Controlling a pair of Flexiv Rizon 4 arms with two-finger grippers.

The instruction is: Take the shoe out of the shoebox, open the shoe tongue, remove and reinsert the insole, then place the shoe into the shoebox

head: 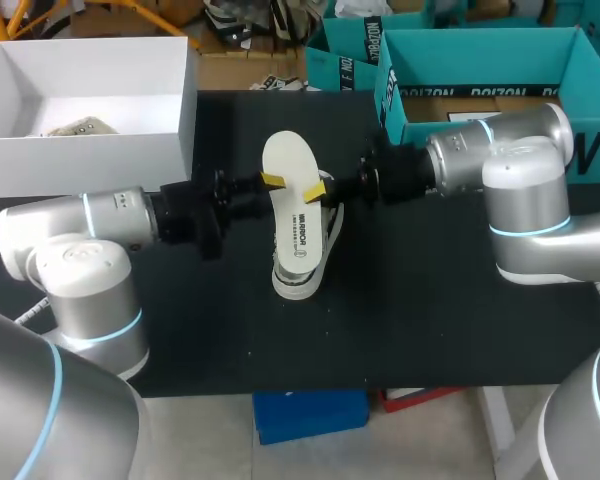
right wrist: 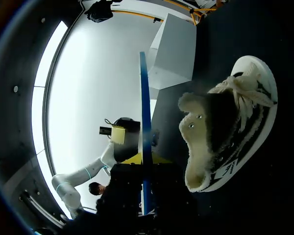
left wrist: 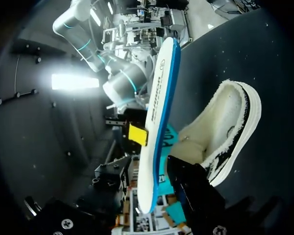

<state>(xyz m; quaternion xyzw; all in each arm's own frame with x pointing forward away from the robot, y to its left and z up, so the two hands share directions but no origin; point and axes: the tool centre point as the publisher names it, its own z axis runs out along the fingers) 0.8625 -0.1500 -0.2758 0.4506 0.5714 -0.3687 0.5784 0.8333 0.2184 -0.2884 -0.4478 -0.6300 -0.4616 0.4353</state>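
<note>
Both arms lie level over the desk [head: 430,300], reaching inward from opposite sides to meet at the insole [head: 292,205], which is held face-up above the shoe [head: 310,270]. The right end effector [head: 318,189] is clamped on one edge of the insole. The left end effector [head: 270,181] is at the opposite edge, not gripping, and whether it is closing cannot be told. The shoe rests on the desk, outside the white shoebox [head: 90,110].

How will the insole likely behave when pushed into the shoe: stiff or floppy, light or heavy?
Probably light: the insole hangs above the shoe, held at one edge by the right end effector. Likely fairly stiff: it looks straight edge-on in the right wrist view. Being thin, it may bend under a push.
</note>
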